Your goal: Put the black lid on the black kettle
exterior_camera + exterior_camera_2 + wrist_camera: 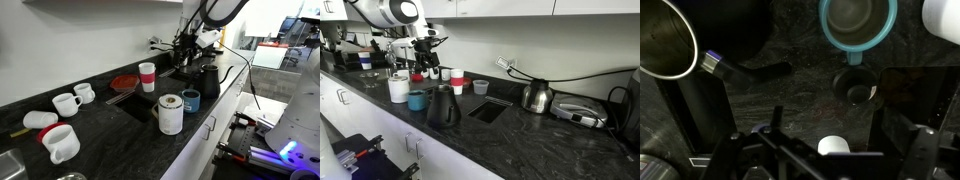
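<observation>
The black kettle stands on the dark counter beside a rectangular cutout, next to the teal mug; it shows in both exterior views. In the wrist view its dark body is at the top left. A small round black lid lies on the counter just below the teal mug. My gripper is open and empty, with the lid near its right finger. In both exterior views the gripper hangs above the counter, behind the kettle and mug.
A white jug stands by the mug near the counter's front edge. A shiny metal pot is at the wrist view's left. The sink, a red plate, white cups and a steel kettle are farther off.
</observation>
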Motion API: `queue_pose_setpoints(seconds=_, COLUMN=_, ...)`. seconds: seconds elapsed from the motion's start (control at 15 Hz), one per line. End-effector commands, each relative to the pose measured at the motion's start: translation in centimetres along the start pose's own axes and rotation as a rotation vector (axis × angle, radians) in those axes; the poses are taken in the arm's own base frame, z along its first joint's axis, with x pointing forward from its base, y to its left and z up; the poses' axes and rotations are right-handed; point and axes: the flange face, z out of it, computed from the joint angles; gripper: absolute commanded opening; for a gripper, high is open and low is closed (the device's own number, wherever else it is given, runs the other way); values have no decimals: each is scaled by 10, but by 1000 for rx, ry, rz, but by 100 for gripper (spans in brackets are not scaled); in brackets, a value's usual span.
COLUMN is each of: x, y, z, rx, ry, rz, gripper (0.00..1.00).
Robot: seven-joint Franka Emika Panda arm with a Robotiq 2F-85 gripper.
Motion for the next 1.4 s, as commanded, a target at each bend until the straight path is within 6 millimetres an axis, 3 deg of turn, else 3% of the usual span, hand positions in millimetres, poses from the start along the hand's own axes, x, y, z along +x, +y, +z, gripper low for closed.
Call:
queue_pose_setpoints(seconds=0.0, x=0, y=0, z=-1, rx=0, ry=-1, rz=0, gripper=100)
queue_pose_setpoints(seconds=0.2, x=1, y=-9, z=1, rx=23, ry=5, rz=4, gripper=100)
queue_pose_setpoints(seconds=0.6, x=13, y=-50, z=14, rx=70, ry=45, rz=-128, gripper=100)
queue_pose_setpoints(seconds=1.33, x=48, y=-47, z=88, rx=152, ry=-94, rz=-88, gripper=100)
